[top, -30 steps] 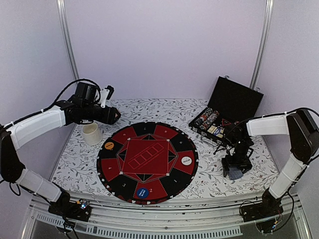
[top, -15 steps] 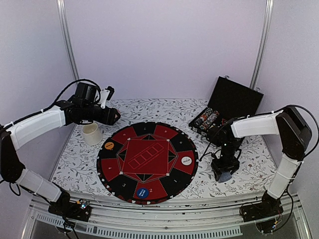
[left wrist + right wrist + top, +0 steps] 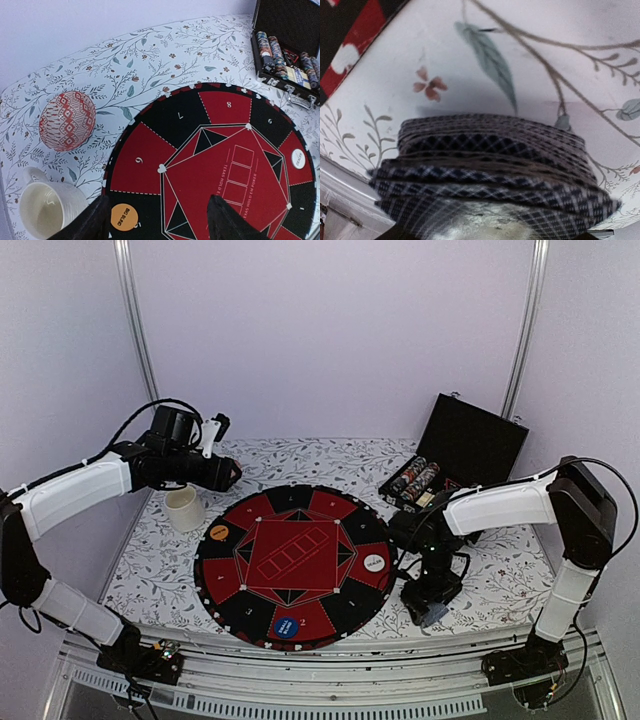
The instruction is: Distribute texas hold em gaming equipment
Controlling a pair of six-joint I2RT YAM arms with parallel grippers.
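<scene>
Clamping card deck (image 3: 495, 165): right pincer (image 3: 432, 608) | left pincer (image 3: 160, 222): apart over poker mat (image 3: 235, 165)

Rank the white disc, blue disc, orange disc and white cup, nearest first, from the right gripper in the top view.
1. White disc, right side of the mat, nearest the right gripper.
2. Blue disc, mat's near edge.
3. Orange disc, mat's left side.
4. White cup, off the mat, far left.

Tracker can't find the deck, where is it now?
Top view, right side: the deck is held in the right jaws, over the floral cloth, just off the mat's near-right edge.
</scene>
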